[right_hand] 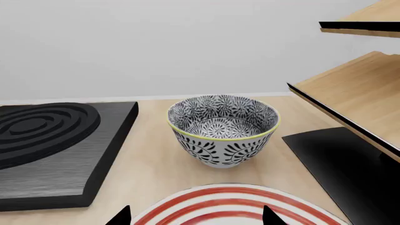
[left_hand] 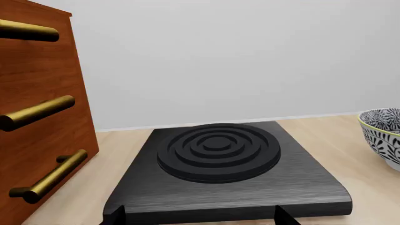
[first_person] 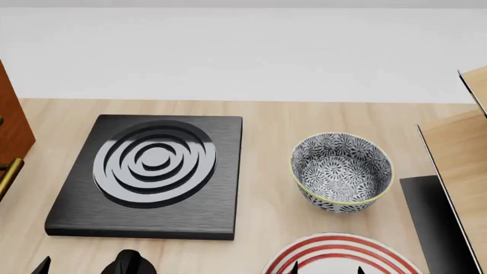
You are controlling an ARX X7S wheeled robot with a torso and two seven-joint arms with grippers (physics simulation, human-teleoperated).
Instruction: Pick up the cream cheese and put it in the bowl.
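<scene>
Item: cream cheese — in no view; bowl [right_hand: 223,129] empty beside the plate [right_hand: 237,206]; my grippers' state I cannot tell — locate the box first, then approach low.

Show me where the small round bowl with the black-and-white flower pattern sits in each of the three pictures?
Left wrist view: the small round black-and-white floral bowl is cut off at the right edge.
Head view: the bowl stands right of centre, beyond the white plate with red rings.
Right wrist view: the bowl is at centre, whole and empty.
Shared landmark: the flat black square stove plate with raised rings, beside the bowl in all three.
</scene>
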